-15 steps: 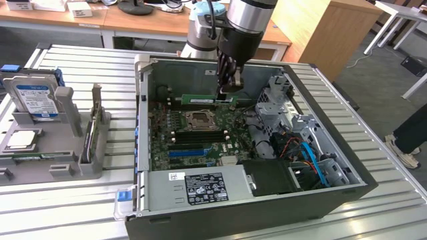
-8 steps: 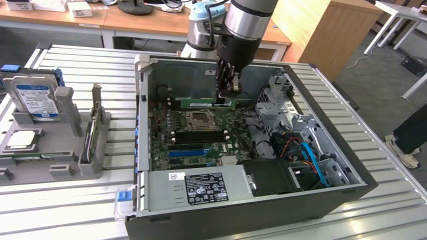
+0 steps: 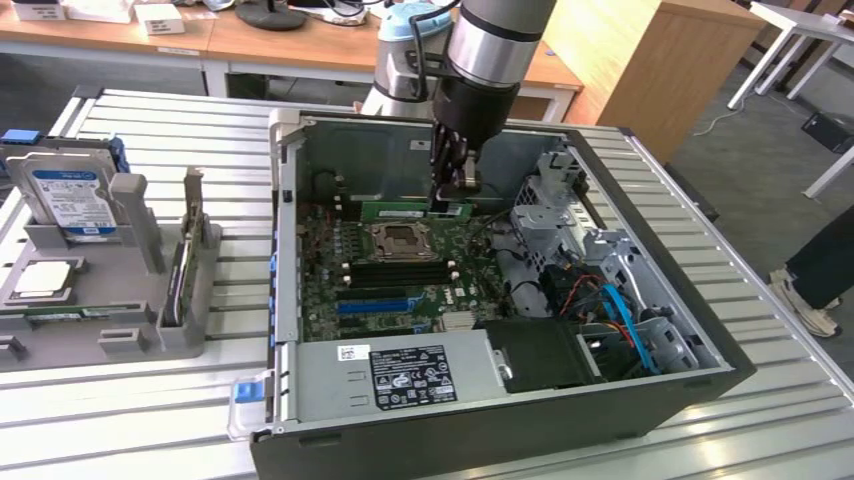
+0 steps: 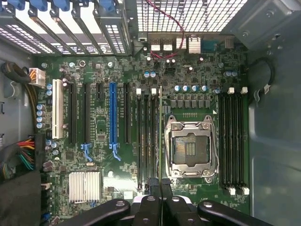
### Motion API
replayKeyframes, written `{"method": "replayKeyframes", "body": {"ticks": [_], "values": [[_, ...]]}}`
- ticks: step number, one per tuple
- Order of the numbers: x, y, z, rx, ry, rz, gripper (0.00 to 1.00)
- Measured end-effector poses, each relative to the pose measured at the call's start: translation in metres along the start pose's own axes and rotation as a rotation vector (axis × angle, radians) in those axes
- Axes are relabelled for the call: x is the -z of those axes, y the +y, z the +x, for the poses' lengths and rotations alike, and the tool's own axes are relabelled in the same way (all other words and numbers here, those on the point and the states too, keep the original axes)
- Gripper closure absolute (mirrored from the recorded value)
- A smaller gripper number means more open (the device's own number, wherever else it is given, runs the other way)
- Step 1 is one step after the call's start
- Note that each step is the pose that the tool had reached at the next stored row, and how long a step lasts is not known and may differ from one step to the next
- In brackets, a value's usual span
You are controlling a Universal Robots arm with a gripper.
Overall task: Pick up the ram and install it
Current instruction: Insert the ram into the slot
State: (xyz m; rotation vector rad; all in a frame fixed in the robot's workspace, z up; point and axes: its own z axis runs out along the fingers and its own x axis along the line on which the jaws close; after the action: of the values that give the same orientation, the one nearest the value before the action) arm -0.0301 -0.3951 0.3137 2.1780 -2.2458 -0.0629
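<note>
We saw a matt grey sheet-metal case [image 3: 467, 445] and a ribbed metal table [image 3: 761, 410]. The motherboard [image 4: 207, 70] and the ram [image 3: 400, 211] were green circuit board; the gripper [image 4: 160, 182] looked smooth, glossy black.

You get bright, even overhead light: the bench [image 3: 134, 405] slats around the case [image 3: 534, 432] carry a soft sheen. Below the gripper [image 3: 454, 205] the motherboard [image 4: 188, 70] is evenly lit, while the case interior beside the gripper falls dimmer, its corners shadowed.

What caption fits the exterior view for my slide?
Gripper shut on the ram, holding it over the motherboard inside the open computer case.
</note>
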Motion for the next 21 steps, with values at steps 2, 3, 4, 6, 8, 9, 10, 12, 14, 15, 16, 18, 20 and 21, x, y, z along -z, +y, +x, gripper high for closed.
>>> {"method": "replayKeyframes", "body": {"ticks": [2, 3, 4, 6, 8, 9, 10, 12, 14, 15, 16, 18, 20, 21], "values": [[0.0, 0.0, 0.0, 0.0, 0.0, 0.0, 0.88], [-0.0001, 0.0, 0.0, 0.0, -0.0001, 0.0, 0.88], [-0.0001, 0.0001, 0.0003, 0.0, -0.0002, 0.0, 0.88], [-0.0001, 0.0, 0.0019, 0.0, -0.0003, 0.0001, 0.88], [0.0, 0.0, 0.0037, 0.0, -0.0002, 0.0, 0.88], [-0.0001, 0.0, 0.0042, 0.0, -0.0004, 0.0001, 0.88], [0.0, 0.0, 0.0042, 0.0, -0.0003, 0.0, 0.88], [0.0, 0.0, 0.0042, 0.0, -0.0002, 0.0001, 0.88], [0.0, 0.0, 0.0042, 0.0, 0.0, 0.0, 0.88], [-0.0004, 0.0, 0.0043, 0.0, -0.0001, 0.0001, 0.88], [-0.0011, -0.0001, 0.0043, 0.0, -0.0002, 0.0001, 0.88], [-0.003, -0.0001, 0.0043, 0.0, -0.0001, 0.0, 0.88], [-0.0047, -0.0002, 0.0043, 0.0, -0.0002, 0.0001, 0.88], [-0.0051, -0.0002, 0.0043, 0.0, -0.0001, 0.0, 0.88]]}}
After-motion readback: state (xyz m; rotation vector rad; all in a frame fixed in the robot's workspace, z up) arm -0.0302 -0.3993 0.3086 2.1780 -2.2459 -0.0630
